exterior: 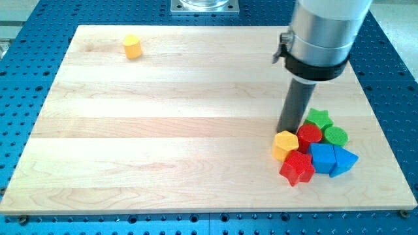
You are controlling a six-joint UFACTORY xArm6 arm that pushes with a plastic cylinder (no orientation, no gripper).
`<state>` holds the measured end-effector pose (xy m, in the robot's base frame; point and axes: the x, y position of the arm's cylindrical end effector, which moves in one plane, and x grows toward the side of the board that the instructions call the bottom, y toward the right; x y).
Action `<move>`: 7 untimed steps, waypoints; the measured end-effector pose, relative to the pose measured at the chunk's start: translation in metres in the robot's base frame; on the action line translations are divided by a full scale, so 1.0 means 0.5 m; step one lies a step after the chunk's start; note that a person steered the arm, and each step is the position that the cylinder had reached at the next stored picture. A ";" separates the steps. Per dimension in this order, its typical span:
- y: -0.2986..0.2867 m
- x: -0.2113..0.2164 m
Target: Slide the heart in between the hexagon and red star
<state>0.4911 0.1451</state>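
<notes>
A yellow heart (132, 47) lies alone near the board's top left. A yellow hexagon (285, 144) sits at the left of a tight cluster at the view's lower right. A red star (298, 168) lies just below it, touching it. My tip (289, 131) is at the top edge of the hexagon, just left of a red round block (309, 137). It is far from the heart.
The cluster also holds a green star (319, 119), a green round block (336, 136), a blue cube (322, 157) and a blue triangle (344, 160). The wooden board (170, 137) lies on a blue perforated table; its right edge is near the cluster.
</notes>
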 end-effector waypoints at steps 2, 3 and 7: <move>-0.119 0.027; -0.117 0.056; -0.482 -0.156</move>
<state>0.4131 -0.0960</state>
